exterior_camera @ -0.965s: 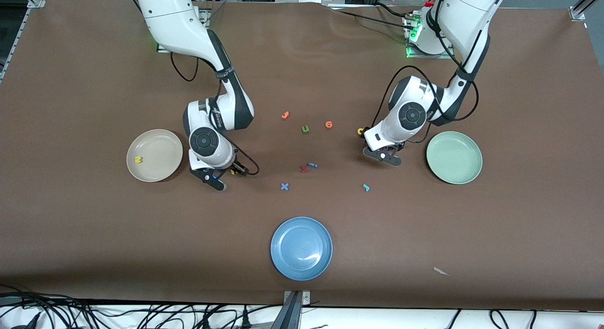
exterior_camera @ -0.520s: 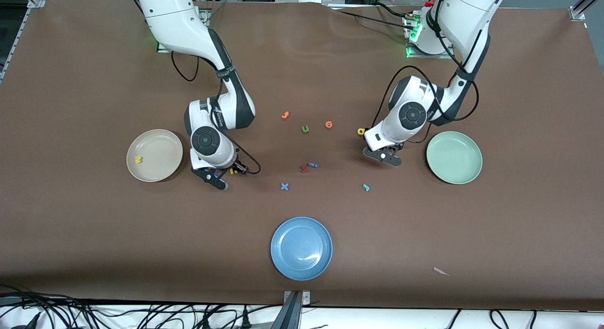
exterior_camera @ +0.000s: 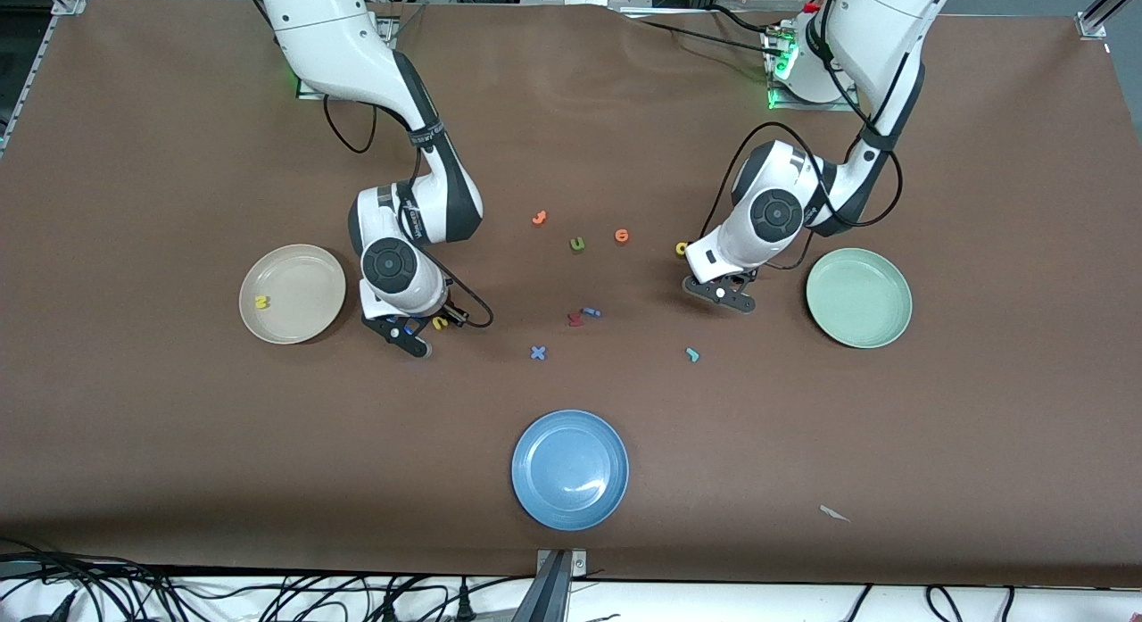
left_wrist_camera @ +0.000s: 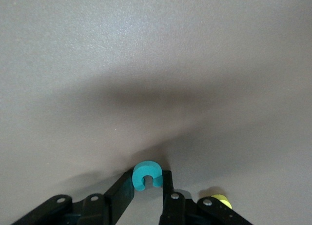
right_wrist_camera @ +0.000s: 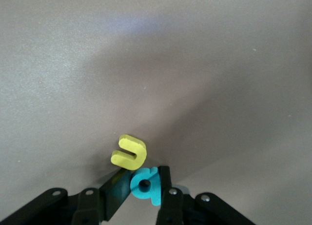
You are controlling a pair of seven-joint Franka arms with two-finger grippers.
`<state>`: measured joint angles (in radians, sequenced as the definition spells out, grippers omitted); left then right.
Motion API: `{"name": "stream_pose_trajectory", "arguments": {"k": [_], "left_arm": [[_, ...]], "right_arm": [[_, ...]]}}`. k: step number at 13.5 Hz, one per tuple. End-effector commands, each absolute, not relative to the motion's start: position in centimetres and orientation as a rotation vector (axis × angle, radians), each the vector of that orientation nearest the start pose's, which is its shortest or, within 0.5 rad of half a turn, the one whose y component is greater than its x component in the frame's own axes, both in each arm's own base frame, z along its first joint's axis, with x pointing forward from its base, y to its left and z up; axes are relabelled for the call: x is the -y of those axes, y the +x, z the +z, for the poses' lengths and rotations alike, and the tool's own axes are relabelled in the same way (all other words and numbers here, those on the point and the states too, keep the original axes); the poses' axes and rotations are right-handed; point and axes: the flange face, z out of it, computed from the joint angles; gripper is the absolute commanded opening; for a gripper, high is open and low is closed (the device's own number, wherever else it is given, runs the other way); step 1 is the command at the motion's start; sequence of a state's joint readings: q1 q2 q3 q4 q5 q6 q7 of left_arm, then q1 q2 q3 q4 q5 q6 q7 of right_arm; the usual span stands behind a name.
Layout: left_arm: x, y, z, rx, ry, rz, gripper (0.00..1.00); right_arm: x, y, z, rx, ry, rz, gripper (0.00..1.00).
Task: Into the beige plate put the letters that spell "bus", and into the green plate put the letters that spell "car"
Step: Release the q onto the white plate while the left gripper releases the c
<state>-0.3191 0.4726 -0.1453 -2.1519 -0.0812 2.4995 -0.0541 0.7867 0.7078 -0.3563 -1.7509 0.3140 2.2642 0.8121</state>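
My left gripper (exterior_camera: pixel 719 294) is low over the table beside the green plate (exterior_camera: pixel 858 297), shut on the teal c (left_wrist_camera: pixel 146 175). The yellow a (exterior_camera: pixel 682 247) lies right beside it on the table. My right gripper (exterior_camera: pixel 407 333) is low beside the beige plate (exterior_camera: pixel 308 278), shut on the teal b (right_wrist_camera: pixel 145 184). The yellow u (right_wrist_camera: pixel 129 152) lies touching the b, just past the fingertips. The yellow s (exterior_camera: pixel 261 302) lies in the beige plate. The teal r (exterior_camera: pixel 691 354) lies on the table, nearer the front camera than the left gripper.
A blue plate (exterior_camera: pixel 569 468) sits near the table's front edge. In the middle lie a blue x (exterior_camera: pixel 538 352), a red letter (exterior_camera: pixel 575 319), an olive u (exterior_camera: pixel 577 244) and two orange letters (exterior_camera: pixel 539 217), (exterior_camera: pixel 622 236).
Both grippers have closed their fingers, the left on the teal c and the right on the teal b. The arms have barely moved.
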Motion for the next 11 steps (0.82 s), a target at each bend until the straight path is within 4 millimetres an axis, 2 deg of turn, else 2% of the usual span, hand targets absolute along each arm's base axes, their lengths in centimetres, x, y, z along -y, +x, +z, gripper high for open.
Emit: {"name": "stream_pose_trajectory", "arguments": {"k": [1, 2, 5, 7, 9, 11], "left_arm": [[24.2, 49.6, 17.8, -0.517, -3.172, 0.199, 0.20], [23.5, 50.2, 18.8, -0.495, -3.178, 0.184, 0.17], [18.2, 52.7, 23.9, -0.344, -3.206, 0.112, 0.14], [14.4, 53.8, 26.2, -0.327, -3.202, 0.079, 0.14], [9.8, 54.0, 26.4, -0.436, -3.171, 0.071, 0.15], [6.0, 53.7, 26.1, -0.445, -3.171, 0.081, 0.16]], "right_arm": [[-29.3, 56.9, 16.7, -0.849, -3.102, 0.194, 0.19], [-29.4, 56.8, 16.7, -0.845, -3.104, 0.197, 0.19], [-29.6, 57.2, 17.5, -0.833, -3.098, 0.184, 0.19], [-29.7, 57.7, 19.1, -0.831, -3.100, 0.218, 0.19], [-28.7, 58.7, 21.3, -0.817, -3.121, 0.273, 0.19], [-27.0, 59.7, 23.1, -0.771, -3.144, 0.324, 0.19]]}}
